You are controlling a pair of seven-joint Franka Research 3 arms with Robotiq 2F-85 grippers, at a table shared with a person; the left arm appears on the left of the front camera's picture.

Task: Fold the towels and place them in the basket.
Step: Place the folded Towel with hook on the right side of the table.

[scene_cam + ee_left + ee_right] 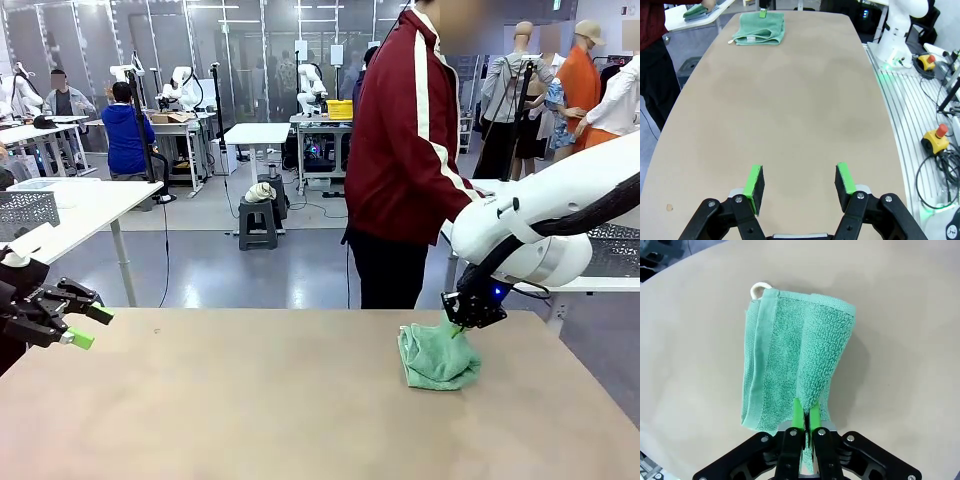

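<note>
Sea-green towel folded on tabletop, corner loop showing, right hand pinched tight on its edge, left hand spread wide, empty

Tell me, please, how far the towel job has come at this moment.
Done: the green towel lies folded on the table. In hand: the right gripper is shut on one edge of it. Left: it is not yet placed in the basket. The left gripper is open and holds nothing.
</note>
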